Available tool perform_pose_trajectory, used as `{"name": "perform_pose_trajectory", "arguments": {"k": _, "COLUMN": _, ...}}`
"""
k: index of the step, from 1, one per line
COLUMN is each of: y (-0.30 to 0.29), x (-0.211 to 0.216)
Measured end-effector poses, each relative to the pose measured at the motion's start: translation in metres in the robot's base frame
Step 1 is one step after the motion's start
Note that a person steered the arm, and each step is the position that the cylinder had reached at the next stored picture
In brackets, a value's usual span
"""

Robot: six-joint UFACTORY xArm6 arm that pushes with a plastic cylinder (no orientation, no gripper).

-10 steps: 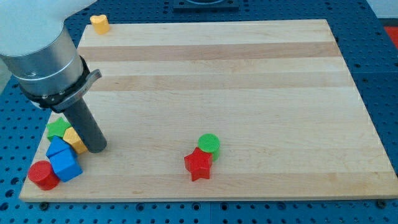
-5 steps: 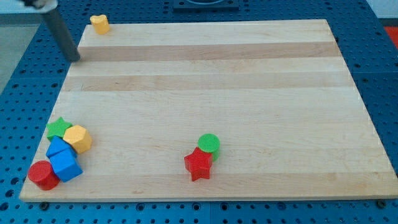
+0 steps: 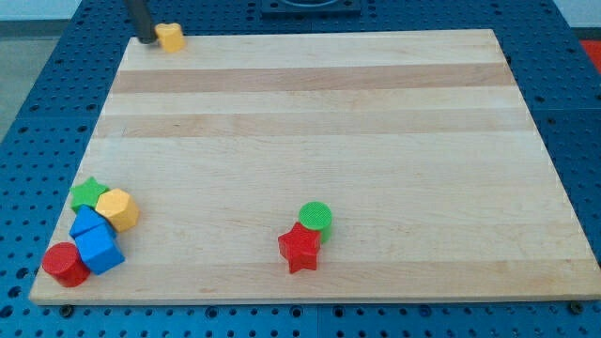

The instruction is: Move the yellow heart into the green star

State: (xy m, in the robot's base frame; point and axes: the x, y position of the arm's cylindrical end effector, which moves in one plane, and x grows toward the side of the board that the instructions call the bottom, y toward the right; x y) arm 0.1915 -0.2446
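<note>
The yellow heart [image 3: 170,37] sits at the top left corner of the wooden board [image 3: 319,122]. My tip [image 3: 146,39] touches or nearly touches its left side. The green star [image 3: 89,192] lies far below, near the board's bottom left corner, against a yellow hexagon block [image 3: 118,208].
A blue block [image 3: 99,248], another blue block [image 3: 86,223] and a red cylinder [image 3: 65,264] cluster below the green star. A green cylinder [image 3: 315,217] and a red star [image 3: 300,247] sit at the bottom middle.
My tip moved from the bottom left cluster up to the top left corner. The yellow heart has shifted a little to the right.
</note>
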Motion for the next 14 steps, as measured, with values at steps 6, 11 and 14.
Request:
{"name": "perform_pose_trajectory", "arguments": {"k": 6, "y": 0.231, "x": 0.029}}
{"name": "perform_pose_trajectory", "arguments": {"k": 11, "y": 0.101, "x": 0.060}}
{"name": "perform_pose_trajectory", "arguments": {"k": 14, "y": 0.047, "x": 0.120}}
